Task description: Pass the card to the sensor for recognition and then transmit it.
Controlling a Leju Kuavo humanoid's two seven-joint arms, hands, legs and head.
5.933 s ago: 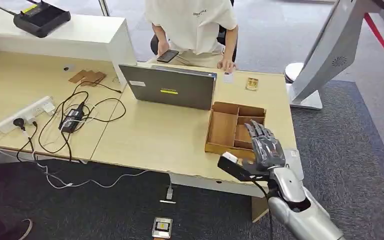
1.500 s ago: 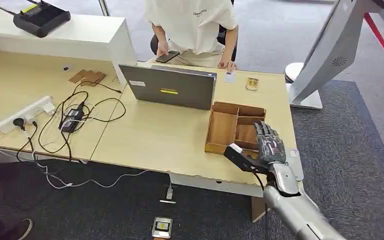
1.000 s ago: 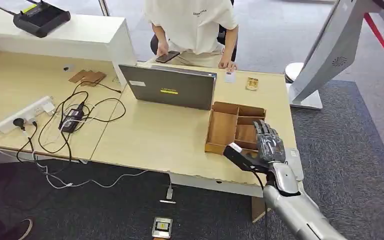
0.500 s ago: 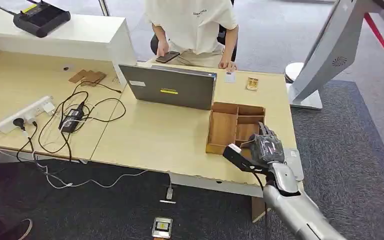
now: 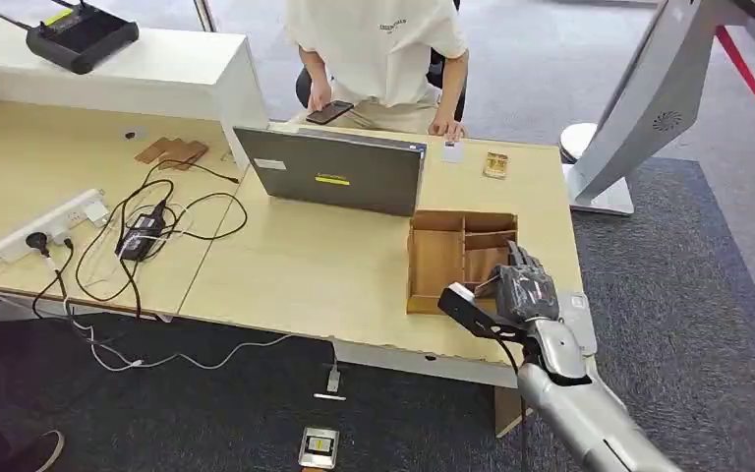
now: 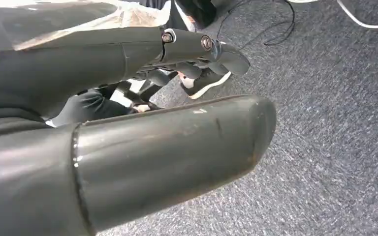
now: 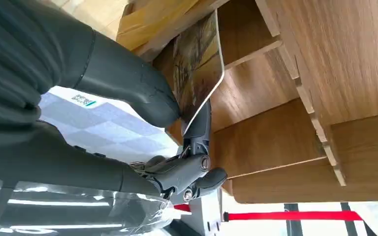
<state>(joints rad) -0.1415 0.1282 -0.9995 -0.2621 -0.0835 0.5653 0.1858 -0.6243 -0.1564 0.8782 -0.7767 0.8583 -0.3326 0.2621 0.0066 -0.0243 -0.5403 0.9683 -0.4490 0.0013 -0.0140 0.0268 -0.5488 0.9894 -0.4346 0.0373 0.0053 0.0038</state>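
Card (image 7: 199, 66): pinched between the thumb and a finger of the right hand (image 5: 521, 292); the part behind the thumb is hidden, and its printed picture is too blurred to make out.
Wooden tray (image 5: 439, 258): the near right compartment is covered by the right hand in the head view; in the right wrist view its walls run off the picture's edge.
Person (image 5: 378, 44): cut off at the top edge beyond the laptop (image 5: 332, 172); legs hidden behind the desk.
Left hand (image 6: 128, 147): its thick thumb blocks most of the left wrist view, out of focus; its fingers are open and hold nothing.
Small objects far beyond the right hand: too small to identify.
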